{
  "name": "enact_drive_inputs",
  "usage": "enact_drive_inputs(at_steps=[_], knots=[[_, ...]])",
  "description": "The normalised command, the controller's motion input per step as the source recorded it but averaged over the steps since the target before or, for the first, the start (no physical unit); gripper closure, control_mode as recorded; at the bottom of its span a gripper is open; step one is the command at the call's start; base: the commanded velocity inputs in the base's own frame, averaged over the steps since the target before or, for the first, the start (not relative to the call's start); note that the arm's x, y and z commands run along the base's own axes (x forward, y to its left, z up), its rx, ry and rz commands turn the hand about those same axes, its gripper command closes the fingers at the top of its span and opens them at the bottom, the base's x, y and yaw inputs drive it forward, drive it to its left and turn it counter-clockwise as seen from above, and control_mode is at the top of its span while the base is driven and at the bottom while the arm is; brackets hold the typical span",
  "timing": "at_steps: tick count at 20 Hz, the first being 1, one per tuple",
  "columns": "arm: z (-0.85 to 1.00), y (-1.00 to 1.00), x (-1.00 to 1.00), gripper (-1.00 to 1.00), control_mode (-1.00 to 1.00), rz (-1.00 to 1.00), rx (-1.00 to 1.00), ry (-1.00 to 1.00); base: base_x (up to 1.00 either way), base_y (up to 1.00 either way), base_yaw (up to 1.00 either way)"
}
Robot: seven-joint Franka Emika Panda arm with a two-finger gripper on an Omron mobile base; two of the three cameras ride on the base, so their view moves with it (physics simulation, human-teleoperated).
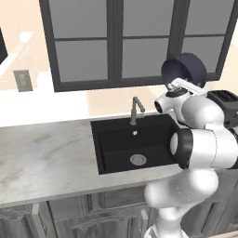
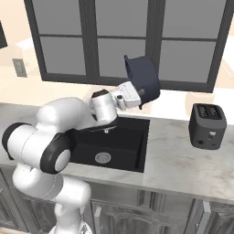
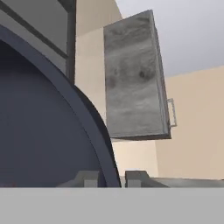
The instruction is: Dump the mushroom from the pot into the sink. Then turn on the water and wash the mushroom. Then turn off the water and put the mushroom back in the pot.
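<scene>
One pot (image 2: 142, 80); one sink (image 1: 132, 144); one faucet (image 1: 136, 109); one toaster (image 2: 208, 125).

Even, bright, flat rendered light; soft low-resolution blur throughout; the matte-black rectangular sink (image 1: 130, 148) reads dark, with no glare.

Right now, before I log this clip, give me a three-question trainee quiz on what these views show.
1. True or false: the pot stands upright on the counter.
2. Multiple choice: what sits on the counter to the right of the sink in the right base view? A) a kettle B) a black toaster C) a cutting board
3. Short answer: what are the gripper fingers clamped on in the hand view?

Key:
1. False. It is lifted above the sink and tipped on its side.
2. B.
3. The pot's rim, one finger on each side of the wall.
</scene>
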Motion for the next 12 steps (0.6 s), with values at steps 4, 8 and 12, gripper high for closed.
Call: enact_drive_inputs(at_steps=[4,8,12], knots=[[0.33,0.12,0.30,1.00,-1.00,-0.06,-0.31,-0.18,0.00,0.00,0.00],[0.33,0.07,0.27,1.00,-1.00,-0.07,-0.29,-0.19,0.00,0.00,0.00],[0.30,0.01,0.15,1.00,-1.00,-0.08,-0.28,-0.20,0.00,0.00,0.00]])
